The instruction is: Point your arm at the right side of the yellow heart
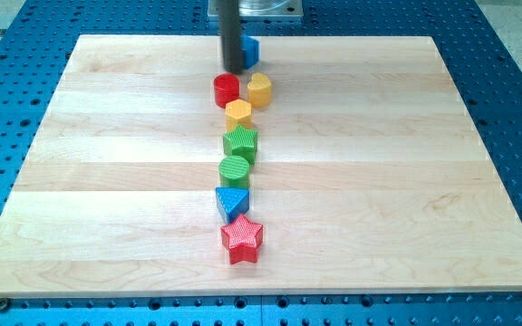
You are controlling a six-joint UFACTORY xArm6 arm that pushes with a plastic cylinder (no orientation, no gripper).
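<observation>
The yellow heart [260,89] sits near the view's top centre, just right of a red cylinder [227,90]. My tip [233,69] is the lower end of the dark rod and rests just above the red cylinder, up and to the left of the yellow heart. A blue block [251,51] stands right behind the rod, partly hidden by it.
Below the heart a column of blocks runs down the board: a yellow hexagon [238,113], a green star-like block [241,142], a green cylinder [235,169], a blue triangle [233,202] and a red star [241,238]. The wooden board [107,181] lies on a blue perforated table.
</observation>
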